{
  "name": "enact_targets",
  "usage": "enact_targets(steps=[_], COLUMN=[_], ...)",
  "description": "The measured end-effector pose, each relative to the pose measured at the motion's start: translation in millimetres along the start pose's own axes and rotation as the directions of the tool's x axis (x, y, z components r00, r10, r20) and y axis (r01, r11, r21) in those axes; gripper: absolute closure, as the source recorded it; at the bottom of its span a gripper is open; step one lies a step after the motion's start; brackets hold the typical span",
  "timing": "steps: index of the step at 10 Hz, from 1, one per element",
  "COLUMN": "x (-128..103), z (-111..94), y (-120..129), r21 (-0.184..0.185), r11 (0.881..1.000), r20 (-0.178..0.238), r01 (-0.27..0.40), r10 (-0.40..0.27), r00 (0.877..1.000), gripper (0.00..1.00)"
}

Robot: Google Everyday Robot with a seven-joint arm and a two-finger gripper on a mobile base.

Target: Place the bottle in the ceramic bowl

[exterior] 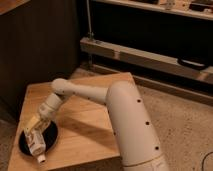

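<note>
Over the ceramic bowl at the near-left edge of the tabletop: bottle being released by the gripper, cap hanging past the bowl's near rim. Best drawn back toward the bowl's centre to prevent rolling off.

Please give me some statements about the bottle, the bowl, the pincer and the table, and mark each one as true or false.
1. The ceramic bowl is black and sits on the near left part of the wooden table. True.
2. The bottle stands upright at the middle of the table. False: it is over the bowl, tilted, cap pointing down toward the near rim.
3. The pincer is above the bowl, at the bottle. True.
4. The bowl lies on the floor. False: it is on the table.
</note>
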Motion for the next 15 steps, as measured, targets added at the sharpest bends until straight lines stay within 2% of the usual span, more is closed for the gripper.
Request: enact_targets(steps=[2,3,4,15], x=[1.0,0.9,0.7,1.4], z=[-5.0,-4.8,-7.7,-8.0], y=[-1.7,-1.7,-3.6,-3.0], r21=[0.005,0.003,-0.006,-0.007], r11=[1.000,1.000,1.000,1.000], r20=[0.018,0.022,0.028,0.025], r01=[-0.013,-0.016,-0.023,-0.020], r10=[0.013,0.015,0.023,0.021], r00=[1.000,1.000,0.999,0.999], gripper=[0.24,0.21,0.20,0.20])
